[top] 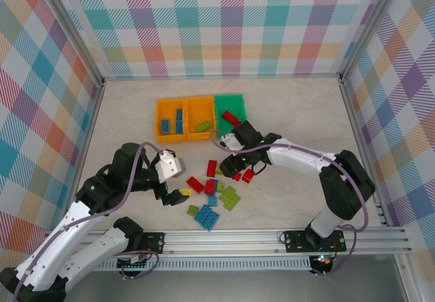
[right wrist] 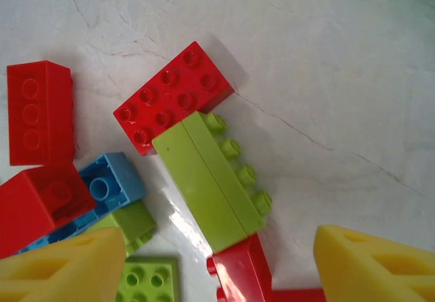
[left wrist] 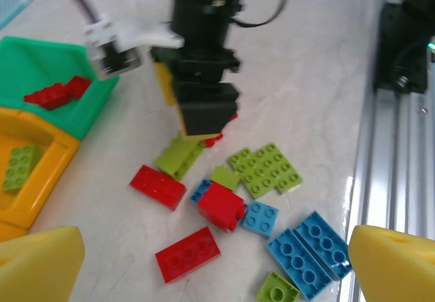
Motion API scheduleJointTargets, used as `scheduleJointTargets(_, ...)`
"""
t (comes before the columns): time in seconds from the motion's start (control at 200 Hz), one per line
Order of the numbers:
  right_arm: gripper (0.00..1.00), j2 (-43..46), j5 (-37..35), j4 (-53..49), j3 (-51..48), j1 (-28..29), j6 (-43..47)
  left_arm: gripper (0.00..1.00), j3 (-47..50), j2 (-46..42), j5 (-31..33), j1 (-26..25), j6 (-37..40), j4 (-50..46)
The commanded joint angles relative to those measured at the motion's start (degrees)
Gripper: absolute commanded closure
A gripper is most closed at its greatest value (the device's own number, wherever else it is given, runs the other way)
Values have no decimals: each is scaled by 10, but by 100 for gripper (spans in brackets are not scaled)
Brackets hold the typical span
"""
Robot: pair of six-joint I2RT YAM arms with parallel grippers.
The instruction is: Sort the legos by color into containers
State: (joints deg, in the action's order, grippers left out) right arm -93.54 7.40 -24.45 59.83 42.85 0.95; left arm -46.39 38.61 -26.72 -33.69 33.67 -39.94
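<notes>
The right tool [right wrist: 217, 264] is hanging spread open, empty, right over the pile of legos [top: 214, 194] mid-surface, with a lime brick [right wrist: 207, 186] lying on its side in the gap. Looks like it's going for that one. It's touching a red brick [right wrist: 173, 98], so dropping straight down across the lime's long sides seems best. Lime ones are sitting in the middle orange bin [top: 202, 136], just beyond the pile. The left tool [left wrist: 217, 268] is also open and near. There's plenty of bare surface [top: 299, 111] on the right.
</notes>
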Motion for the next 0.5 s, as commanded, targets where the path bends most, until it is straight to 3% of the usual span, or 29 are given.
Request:
scheduleJointTargets(0.0,31,-41,13,17,21,8,19,0,13,-5,-53,-3,67,38)
scheduleJointTargets(0.22,39,-91,8,20,28,18,26,0,15,23,-46,-2,92,-4)
scheduleJointTargets(0.405,60,-104,-10,19,38,19,20,0,20,34,-40,-2,100,-14)
scheduleJointTargets(0.495,65,-92,-24,17,41,19,18,0,24,40,-37,-2,105,-18)
